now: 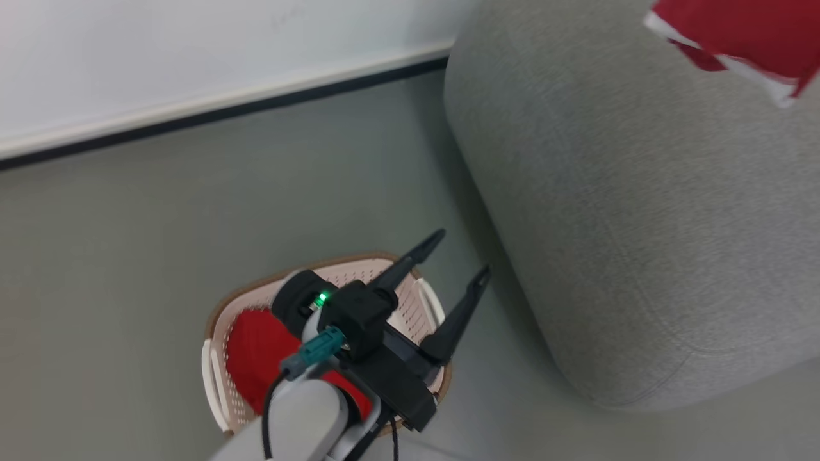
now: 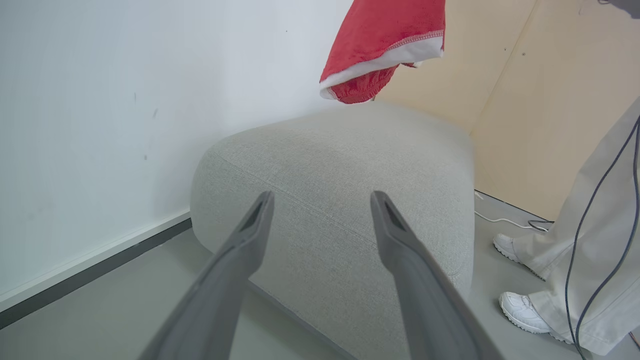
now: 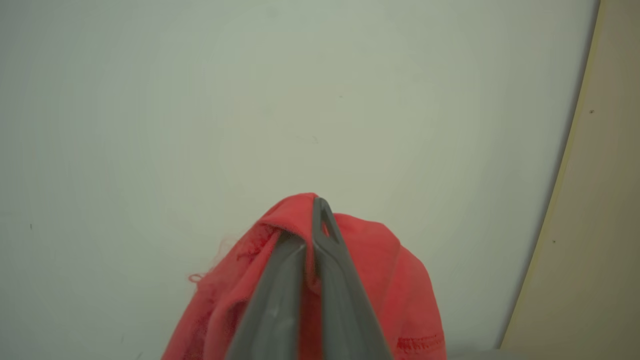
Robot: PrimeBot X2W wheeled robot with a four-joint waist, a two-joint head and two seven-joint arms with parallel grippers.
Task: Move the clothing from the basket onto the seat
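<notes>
The cream basket (image 1: 426,307) with a brown rim stands on the floor at the bottom of the head view, with red clothing (image 1: 256,352) lying in it. My left gripper (image 1: 462,256) hovers open above the basket's right side, fingers pointing toward the grey seat (image 1: 640,192). A red garment with white edging (image 1: 737,32) hangs over the seat at the top right. In the left wrist view the garment (image 2: 385,45) dangles above the seat (image 2: 340,200) beyond the open left gripper (image 2: 322,215). My right gripper (image 3: 312,220) is shut on the red garment (image 3: 380,270).
A white wall with a dark baseboard (image 1: 224,112) runs behind the grey floor (image 1: 128,243). A person's legs in pale trousers and white shoes (image 2: 520,310) stand to the right of the seat, with a cable (image 2: 505,220) on the floor and a beige panel (image 2: 550,100) behind.
</notes>
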